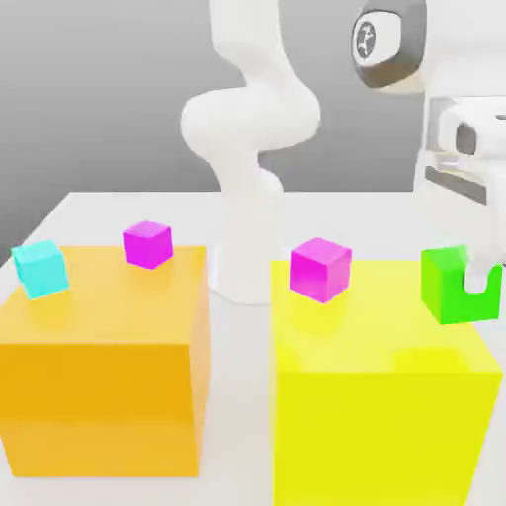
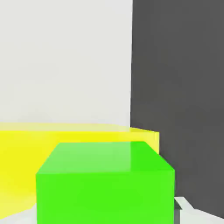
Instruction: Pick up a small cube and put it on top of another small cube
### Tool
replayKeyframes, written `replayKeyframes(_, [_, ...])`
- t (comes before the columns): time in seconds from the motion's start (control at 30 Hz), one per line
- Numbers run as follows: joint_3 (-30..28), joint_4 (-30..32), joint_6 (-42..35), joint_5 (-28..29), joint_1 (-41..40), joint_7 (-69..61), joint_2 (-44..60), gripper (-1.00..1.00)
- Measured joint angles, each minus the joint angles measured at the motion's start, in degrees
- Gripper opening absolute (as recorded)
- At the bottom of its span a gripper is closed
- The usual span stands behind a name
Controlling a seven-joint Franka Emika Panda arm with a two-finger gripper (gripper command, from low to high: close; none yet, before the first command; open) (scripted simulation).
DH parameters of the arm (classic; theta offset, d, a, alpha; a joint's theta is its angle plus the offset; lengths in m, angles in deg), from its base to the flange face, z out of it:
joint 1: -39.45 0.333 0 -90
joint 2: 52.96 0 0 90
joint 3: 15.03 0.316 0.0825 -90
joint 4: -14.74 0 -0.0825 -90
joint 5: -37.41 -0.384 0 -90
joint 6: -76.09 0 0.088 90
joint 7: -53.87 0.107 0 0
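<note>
Gripping the small green cube (image 1: 450, 285) between closed fingers, the gripper (image 1: 472, 287) hung at the exterior view's right, with the white hand above it and one pale fingertip (image 1: 483, 280) lying across the cube's near face. The cube was lifted clear of any surface and sat at the right edge of the large yellow block (image 1: 380, 390), about level with that block's top. In the hand view the same green cube (image 2: 105, 183) stood close to the lens, its glossy top face lit, with the yellow block (image 2: 26, 148) behind it and a dark wall beyond.

On the yellow block's top, towards its rear left corner, rested a magenta cube (image 1: 320, 268), well apart from the held cube. To the exterior view's left stood a large orange block (image 1: 104, 366) of similar height, separated from the yellow one by a narrow gap. It carried a second magenta cube (image 1: 147, 244) near its rear edge and a cyan cube (image 1: 41, 269) at its left corner, slightly tilted. Both blocks stood on a white table (image 1: 119, 203), and the white base column of the arm (image 1: 247, 148) rose behind the gap between them against a grey backdrop.
</note>
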State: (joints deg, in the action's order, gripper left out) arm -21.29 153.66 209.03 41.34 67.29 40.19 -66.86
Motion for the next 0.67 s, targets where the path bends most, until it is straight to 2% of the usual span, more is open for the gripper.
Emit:
replayKeyframes(0.4, [1.3,4.2,-19.5,-1.7,-9.3,24.8,-16.6,-1.00])
replayKeyframes(0.47, [1.6,6.1,-19.1,-1.6,-10.4,27.3,-17.5,-1.00])
replayKeyframes(0.57, [1.6,10.7,-13.0,-1.6,-10.9,28.0,-15.8,-1.00])
replayKeyframes(0.6, [1.6,11.6,-11.7,-1.6,-11.0,28.0,-15.4,1.00])
replayKeyframes(0.67, [1.6,11.6,-11.7,-1.6,-11.0,28.0,-15.4,1.00])
